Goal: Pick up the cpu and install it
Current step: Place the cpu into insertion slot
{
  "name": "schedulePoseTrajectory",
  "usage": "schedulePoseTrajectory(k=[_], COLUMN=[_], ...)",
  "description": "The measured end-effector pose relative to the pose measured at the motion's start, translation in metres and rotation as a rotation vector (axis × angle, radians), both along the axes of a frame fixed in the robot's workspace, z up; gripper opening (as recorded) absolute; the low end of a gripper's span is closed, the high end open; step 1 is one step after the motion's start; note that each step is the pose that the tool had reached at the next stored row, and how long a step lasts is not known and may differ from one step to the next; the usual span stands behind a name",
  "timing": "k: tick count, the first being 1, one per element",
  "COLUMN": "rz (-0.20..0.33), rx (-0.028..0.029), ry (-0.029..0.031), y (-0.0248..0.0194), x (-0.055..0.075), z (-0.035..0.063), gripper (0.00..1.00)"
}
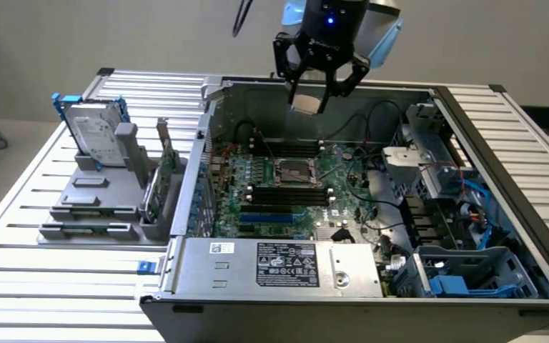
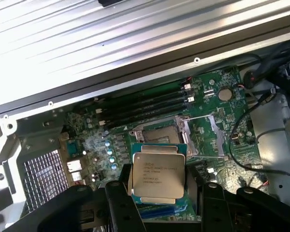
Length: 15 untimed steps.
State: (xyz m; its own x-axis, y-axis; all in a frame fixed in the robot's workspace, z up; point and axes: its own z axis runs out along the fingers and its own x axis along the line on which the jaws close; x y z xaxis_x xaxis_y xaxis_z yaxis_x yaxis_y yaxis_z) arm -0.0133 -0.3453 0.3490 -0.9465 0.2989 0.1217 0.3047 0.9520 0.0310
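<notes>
Fingers clamped on the cpu, one on each side edge, silvery printed lid facing the wrist camera. The cpu hangs in the air above the socket, clear of it, and is not seated. The exterior view gives the height: the cpu is up at the rim level of the open case, well over the socket. It also shows a hard drive standing on the counter, well apart from the socket. The wrist view gives the lid print, the socket's dark bare centre just past the cpu, and memory slots beyond the socket.
</notes>
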Motion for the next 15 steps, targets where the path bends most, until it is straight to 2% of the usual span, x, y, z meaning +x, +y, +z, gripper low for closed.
schedulePoseTrajectory(k=[15], rz=[-0.273], rx=[0.0], ry=[0.0], y=[0.0], x=[0.0], z=[-0.0029], gripper=[0.54])
